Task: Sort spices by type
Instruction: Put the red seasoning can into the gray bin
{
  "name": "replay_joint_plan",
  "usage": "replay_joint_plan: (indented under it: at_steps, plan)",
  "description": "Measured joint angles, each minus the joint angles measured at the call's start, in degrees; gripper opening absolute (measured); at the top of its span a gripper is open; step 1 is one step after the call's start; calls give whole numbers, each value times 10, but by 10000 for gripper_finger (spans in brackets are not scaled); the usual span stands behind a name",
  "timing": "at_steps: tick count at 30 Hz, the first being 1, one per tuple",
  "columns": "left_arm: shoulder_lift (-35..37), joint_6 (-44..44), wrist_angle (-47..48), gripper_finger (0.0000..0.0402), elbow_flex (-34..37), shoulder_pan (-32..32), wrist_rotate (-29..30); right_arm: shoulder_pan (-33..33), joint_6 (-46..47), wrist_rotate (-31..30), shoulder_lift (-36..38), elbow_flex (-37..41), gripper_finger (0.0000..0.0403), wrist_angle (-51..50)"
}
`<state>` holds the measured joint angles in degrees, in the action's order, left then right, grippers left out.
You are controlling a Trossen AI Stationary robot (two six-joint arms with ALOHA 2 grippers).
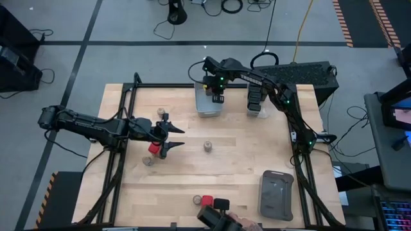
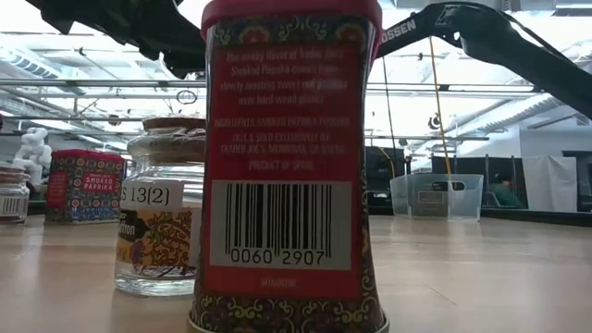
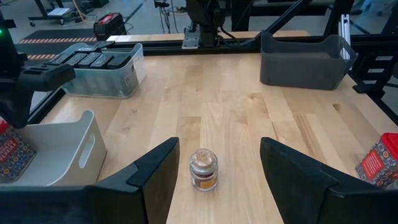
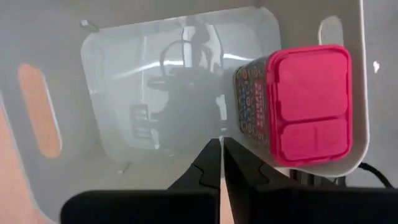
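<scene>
Left wrist view: a round jar is seen upright, centred just ahead of the released left claw.

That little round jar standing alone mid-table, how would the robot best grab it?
Probably from directly above, jaws closing across the round jar at its glass body just under the tan top. It stands upright with bare table all around, and its round shape suits any angle. The left gripper, jaws open, already faces it from the side.
</scene>
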<state>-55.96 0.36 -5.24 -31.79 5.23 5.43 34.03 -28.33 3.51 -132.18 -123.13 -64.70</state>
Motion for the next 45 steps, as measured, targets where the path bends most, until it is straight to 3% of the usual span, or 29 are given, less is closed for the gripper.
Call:
replay_joint_plan:
  at_steps: [45]
  plan:
    - [0,-1,1,231,0,0,0,19,97,-8,-54,0,0,-12]
